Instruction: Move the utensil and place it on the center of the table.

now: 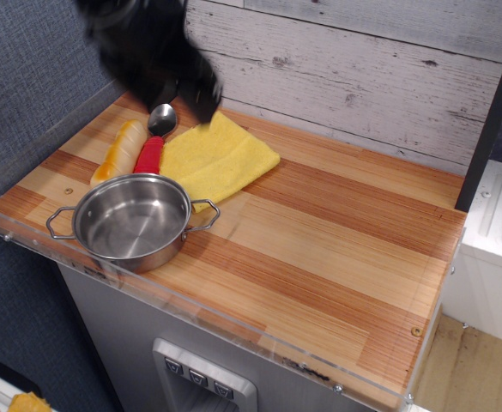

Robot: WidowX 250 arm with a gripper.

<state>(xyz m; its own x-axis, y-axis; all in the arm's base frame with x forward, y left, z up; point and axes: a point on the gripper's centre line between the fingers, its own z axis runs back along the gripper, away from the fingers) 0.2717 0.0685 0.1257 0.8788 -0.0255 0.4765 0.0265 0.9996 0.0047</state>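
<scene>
The utensil [132,221] — a small shiny steel pot with two thin wire loop handles — sits upright near the front-left corner of the table [336,249], close to the clear acrylic edging along the front edge. Its bowl shows nothing inside. One loop handle points toward the left edge, the other toward the middle of the bench.

Just behind the pot lies a spoon [154,139] with a red handle and a metal bowl; the handle's end meets or slips just behind the pot's rim, and the bowl points toward the back edge. To the spoon's left, alongside it, lies a pale orange bread roll [119,152]. To its right a folded yellow cloth [217,160] rests flat, one corner reaching toward the pot's right handle.

The gripper [192,96] is a dark, motion-blurred mass above the back-left corner, over the spoon's bowl and the cloth's back corner — well apart from the pot. Its claw is open, though the blur softens the fingers.
</scene>
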